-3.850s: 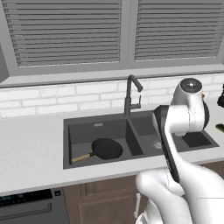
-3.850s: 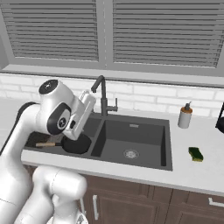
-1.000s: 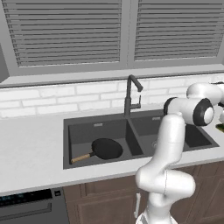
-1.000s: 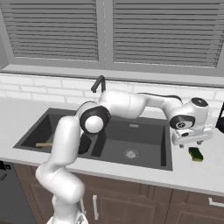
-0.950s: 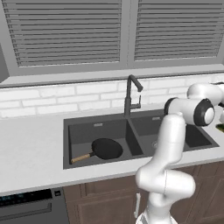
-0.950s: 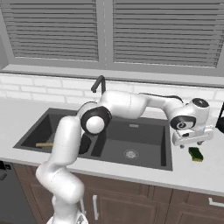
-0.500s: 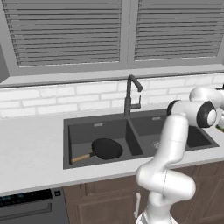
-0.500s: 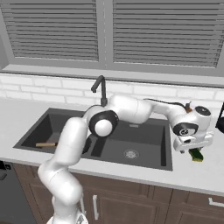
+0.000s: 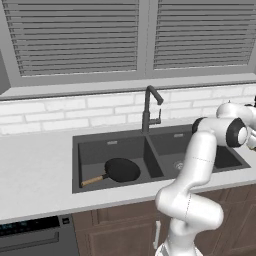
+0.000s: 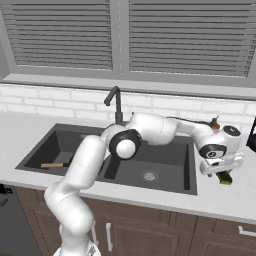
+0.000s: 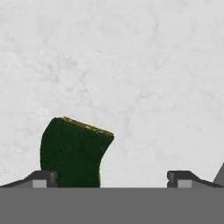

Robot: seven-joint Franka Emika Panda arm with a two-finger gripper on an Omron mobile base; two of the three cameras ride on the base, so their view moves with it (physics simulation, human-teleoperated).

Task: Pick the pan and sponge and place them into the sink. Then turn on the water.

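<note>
One table [image 10: 235, 200], pale, beneath claw. Sink [image 10: 175, 162] dark, double-basin, left of claw. Pan [image 9: 121, 170] lying in far basin, well apart from claw. Claw [image 11: 111, 178] spread wide, gripping nothing, low over table. Sponge [image 11: 72, 153] green, on table, just inside one claw fingertip [image 11: 41, 178].
</note>
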